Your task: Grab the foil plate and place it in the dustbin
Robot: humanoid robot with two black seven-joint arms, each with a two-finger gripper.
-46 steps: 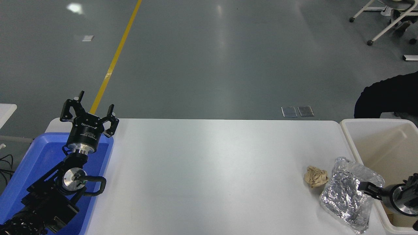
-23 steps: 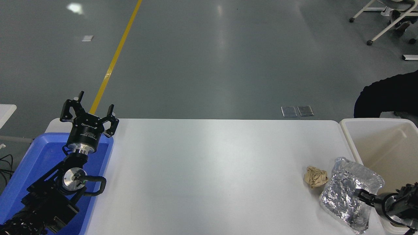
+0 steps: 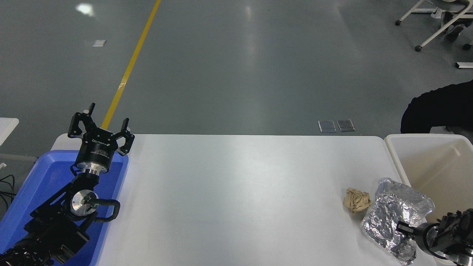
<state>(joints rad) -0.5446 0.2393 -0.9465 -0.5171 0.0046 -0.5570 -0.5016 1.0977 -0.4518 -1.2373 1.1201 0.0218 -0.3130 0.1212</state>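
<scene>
The shiny, crinkled silver foil plate lies near the right end of the white table, close to its near edge, with its right side just beside the rim of the large cream-white plastic dustbin. It has not visibly left the table. What has changed is our right gripper: a second ago it reached over the plate's right-hand middle, and it has since slid down toward the plate's near corner, so that its black tip now sits over the foil close to the table's near edge. Its jaws are closing, but we cannot yet tell whether they have foil between them; too little of it shows.

We judge this as closing the jaws to grip the foil, so the lift is not yet begun. Thin foil may crumple or slip when pinched.

A small crumpled tan paper ball rests just left of the plate. Our left gripper hangs parked with fingers spread wide and empty, over the blue plastic tray at the table's left end.
</scene>
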